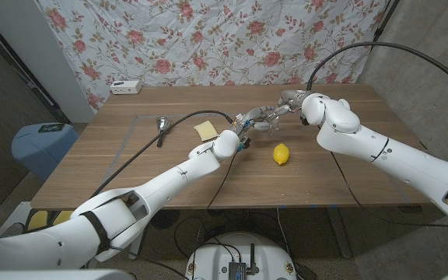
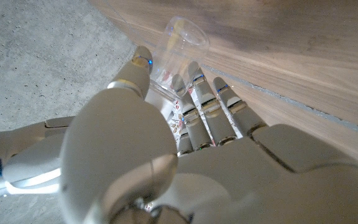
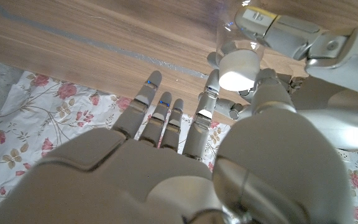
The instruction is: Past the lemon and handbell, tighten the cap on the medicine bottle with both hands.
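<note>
From the left, I have my left hand wrapped round the clear medicine bottle, lifted off the bench beyond the lemon. In the left wrist view the fingers close on the transparent body. My right hand meets it from the other side, thumb and a finger pinching the white cap. I judge we are in the tightening step itself. Next I need a steady twist of the cap, bottle braced against turning, without squeezing the thin plastic.
</note>
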Robot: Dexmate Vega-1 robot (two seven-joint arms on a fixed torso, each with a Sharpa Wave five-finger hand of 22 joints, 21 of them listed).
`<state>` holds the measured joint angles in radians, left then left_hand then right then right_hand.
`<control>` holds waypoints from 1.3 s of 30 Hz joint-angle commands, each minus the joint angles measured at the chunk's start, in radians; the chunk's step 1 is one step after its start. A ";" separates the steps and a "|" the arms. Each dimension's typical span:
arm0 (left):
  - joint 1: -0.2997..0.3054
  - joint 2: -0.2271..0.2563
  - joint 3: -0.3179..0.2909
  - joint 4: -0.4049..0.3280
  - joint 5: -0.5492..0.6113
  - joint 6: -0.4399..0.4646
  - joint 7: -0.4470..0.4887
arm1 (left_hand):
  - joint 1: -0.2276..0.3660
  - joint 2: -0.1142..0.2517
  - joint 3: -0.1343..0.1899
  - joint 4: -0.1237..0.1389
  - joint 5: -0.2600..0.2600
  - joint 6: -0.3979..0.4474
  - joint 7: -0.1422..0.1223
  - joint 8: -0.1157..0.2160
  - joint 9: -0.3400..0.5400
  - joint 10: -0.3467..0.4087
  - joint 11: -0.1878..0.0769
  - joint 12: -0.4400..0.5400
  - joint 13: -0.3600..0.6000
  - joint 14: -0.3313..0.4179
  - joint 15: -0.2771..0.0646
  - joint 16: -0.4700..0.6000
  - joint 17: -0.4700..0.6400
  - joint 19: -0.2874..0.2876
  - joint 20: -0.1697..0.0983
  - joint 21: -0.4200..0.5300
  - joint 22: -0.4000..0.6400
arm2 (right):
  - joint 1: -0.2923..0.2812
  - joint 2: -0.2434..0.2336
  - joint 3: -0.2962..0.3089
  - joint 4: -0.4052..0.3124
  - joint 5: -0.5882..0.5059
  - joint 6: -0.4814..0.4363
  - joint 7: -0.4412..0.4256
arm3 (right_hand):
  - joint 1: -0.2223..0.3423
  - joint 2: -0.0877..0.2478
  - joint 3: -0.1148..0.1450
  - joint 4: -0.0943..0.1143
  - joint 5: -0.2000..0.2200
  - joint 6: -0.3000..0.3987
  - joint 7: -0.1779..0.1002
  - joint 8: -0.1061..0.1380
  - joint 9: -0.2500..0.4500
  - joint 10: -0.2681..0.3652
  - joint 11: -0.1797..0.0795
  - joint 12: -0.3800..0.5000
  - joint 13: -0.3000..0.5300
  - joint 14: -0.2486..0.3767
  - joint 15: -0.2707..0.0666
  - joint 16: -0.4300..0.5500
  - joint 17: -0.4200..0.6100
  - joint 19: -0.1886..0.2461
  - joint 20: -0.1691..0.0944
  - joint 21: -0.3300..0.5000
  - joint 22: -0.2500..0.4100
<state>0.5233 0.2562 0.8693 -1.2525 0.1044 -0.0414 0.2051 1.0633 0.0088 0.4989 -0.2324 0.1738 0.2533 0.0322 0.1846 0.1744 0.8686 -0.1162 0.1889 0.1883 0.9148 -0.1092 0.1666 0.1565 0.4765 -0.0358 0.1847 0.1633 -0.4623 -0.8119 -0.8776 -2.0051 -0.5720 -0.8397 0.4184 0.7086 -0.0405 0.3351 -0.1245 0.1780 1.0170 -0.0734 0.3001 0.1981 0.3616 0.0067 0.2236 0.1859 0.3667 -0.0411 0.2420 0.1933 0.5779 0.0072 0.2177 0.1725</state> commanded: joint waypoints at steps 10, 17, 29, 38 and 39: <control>0.007 0.002 -0.001 -0.007 0.003 -0.001 0.009 | 0.001 0.019 0.083 0.076 0.007 0.009 -0.006 0.003 0.003 0.036 -0.026 0.006 0.005 0.017 -0.060 0.006 0.003 0.000 0.005 -0.001 0.001 | -0.009 0.014 -0.027 -0.012 -0.036 -0.056 -0.052 | -0.033 0.004 -0.013 0.002 0.003 0.130 0.025 0.030 -0.002 0.090 -0.007 0.013 0.002 0.053 -0.019 0.011 0.004 0.044 -0.013 0.007 0.004; 0.012 0.006 -0.003 -0.017 0.004 0.002 0.012 | 0.001 0.019 0.083 0.075 0.007 0.010 -0.006 0.004 0.003 0.035 -0.025 0.006 0.005 0.017 -0.058 0.006 0.003 0.000 0.005 -0.001 0.001 | -0.013 0.022 -0.032 -0.013 -0.045 -0.061 -0.071 | -0.050 0.011 -0.019 0.006 0.002 0.178 0.014 0.035 -0.005 0.122 -0.015 0.014 0.001 0.074 -0.027 0.015 0.005 0.055 -0.015 0.007 0.005; 0.019 0.013 -0.005 -0.028 0.004 0.002 0.011 | 0.002 0.018 0.083 0.074 0.007 0.010 -0.008 0.003 0.003 0.035 -0.026 0.006 0.005 0.017 -0.059 0.006 0.003 -0.001 0.006 -0.001 0.001 | -0.016 0.041 -0.044 -0.008 -0.061 -0.081 -0.096 | -0.069 0.024 -0.025 0.006 0.001 0.274 0.008 0.046 -0.010 0.197 -0.029 0.020 -0.001 0.114 -0.035 0.022 0.006 0.083 -0.022 0.009 0.006; 0.014 0.013 -0.006 -0.020 0.004 -0.006 0.005 | 0.001 0.018 0.083 0.075 0.007 0.010 -0.008 0.003 0.003 0.034 -0.026 0.006 0.006 0.017 -0.059 0.006 0.003 -0.001 0.006 -0.001 0.001 | -0.011 0.056 -0.058 0.001 -0.076 -0.101 -0.110 | -0.076 0.034 -0.027 0.004 0.001 0.335 0.005 0.054 -0.012 0.229 -0.046 0.017 -0.002 0.138 -0.042 0.026 0.006 0.097 -0.029 0.010 0.007; 0.013 0.013 -0.006 -0.018 0.003 -0.008 0.004 | 0.001 0.018 0.082 0.074 0.007 0.010 -0.008 0.003 0.003 0.034 -0.026 0.006 0.006 0.017 -0.058 0.007 0.003 -0.001 0.006 -0.001 0.001 | -0.010 0.058 -0.060 0.003 -0.078 -0.102 -0.111 | -0.077 0.036 -0.027 0.004 0.001 0.336 0.006 0.053 -0.012 0.234 -0.048 0.019 -0.002 0.139 -0.042 0.026 0.006 0.099 -0.030 0.011 0.007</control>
<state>0.5388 0.2672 0.8643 -1.2752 0.1077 -0.0402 0.2170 1.0632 0.0088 0.4989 -0.2324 0.1743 0.2554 0.0301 0.1846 0.1744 0.8681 -0.1166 0.1889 0.1891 0.9147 -0.1092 0.1666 0.1557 0.4729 -0.0323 0.1847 0.1632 -0.4773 -0.7695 -0.9227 -2.0122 -0.6331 -0.9230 0.3240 0.6377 -0.0082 0.3116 -0.1228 0.1781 1.3423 -0.0696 0.3489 0.1857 0.5777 -0.0379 0.2370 0.1812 0.4950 -0.0482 0.2630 0.1930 0.6638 -0.0215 0.2193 0.1746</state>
